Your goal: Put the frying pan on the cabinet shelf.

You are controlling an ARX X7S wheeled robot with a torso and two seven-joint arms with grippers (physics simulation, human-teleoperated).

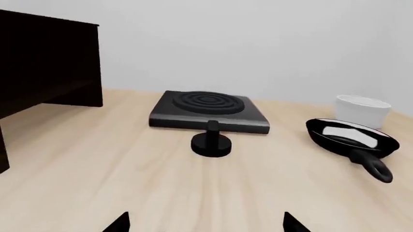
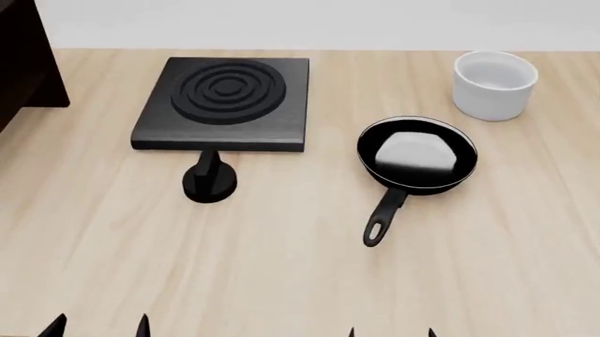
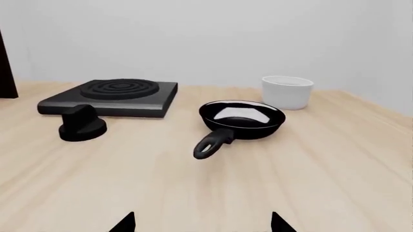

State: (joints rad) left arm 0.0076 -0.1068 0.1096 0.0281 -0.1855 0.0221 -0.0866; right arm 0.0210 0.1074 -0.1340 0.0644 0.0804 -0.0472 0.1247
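The frying pan, black with a pale inside and a loop-end handle pointing toward me, lies on the wooden table right of centre. It also shows in the right wrist view and in the left wrist view. The dark cabinet stands at the far left; the left wrist view shows its boxy body, and its shelf board is too dark to make out. My left gripper and right gripper are both open and empty at the near table edge, well short of the pan.
A square black burner plate with concentric rings sits left of centre, a black knob just in front of it. A white round bowl stands behind the pan at the back right. A pale wall lies behind the table.
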